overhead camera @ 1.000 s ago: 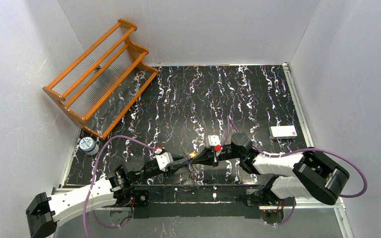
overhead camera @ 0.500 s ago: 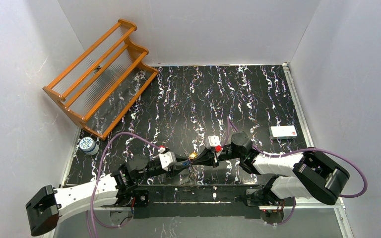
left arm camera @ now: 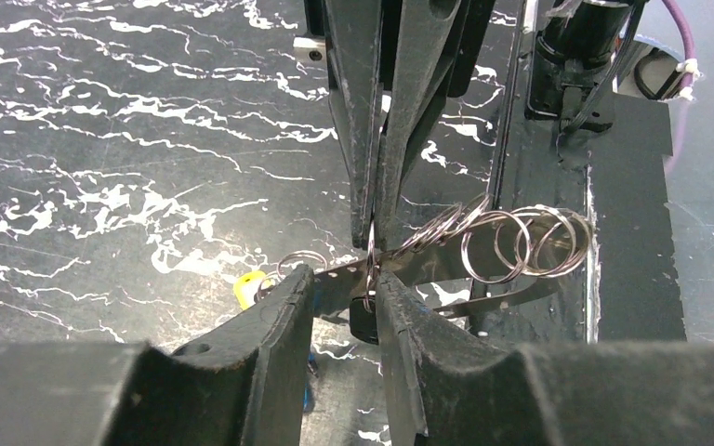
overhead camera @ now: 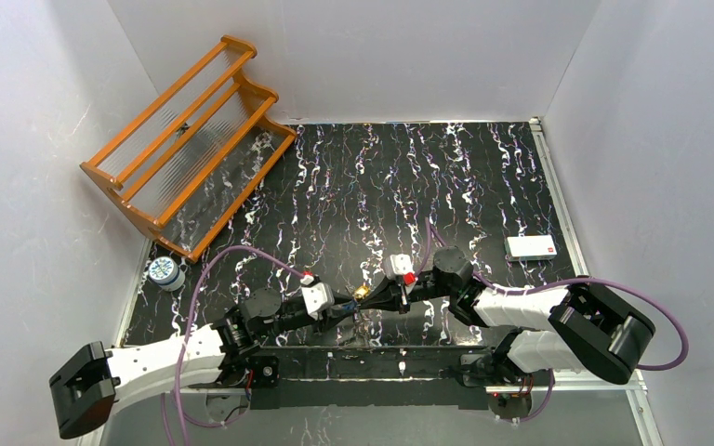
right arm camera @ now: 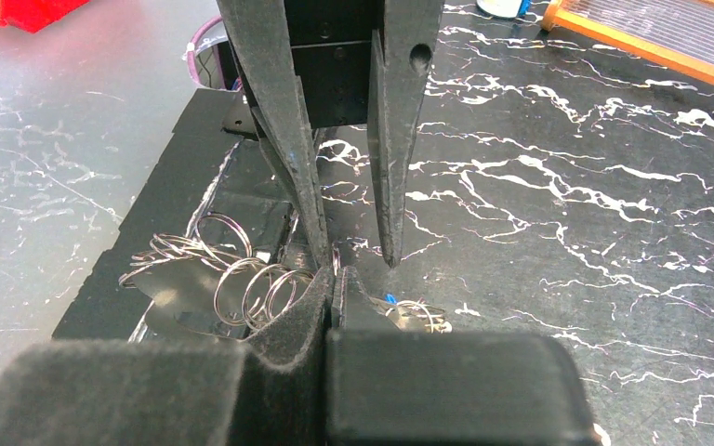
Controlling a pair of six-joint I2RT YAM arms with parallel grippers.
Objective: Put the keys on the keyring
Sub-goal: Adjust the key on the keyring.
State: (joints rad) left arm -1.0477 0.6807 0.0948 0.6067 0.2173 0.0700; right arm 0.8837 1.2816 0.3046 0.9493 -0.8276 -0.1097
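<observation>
Far left: orange wooden rack at back corner, small round tin just beside its near end, on counter. Left hand partly open, fingers straddling flat strip of keyring; no clear grip on anything. Keyring is a chain of steel split rings, at near counter edge, between both hands. keys (gold, blue) just beside fingertips; hanging or lying, cannot tell. Right hand pinched fully closed on one thin ring of keyring. White card well apart, right.
</observation>
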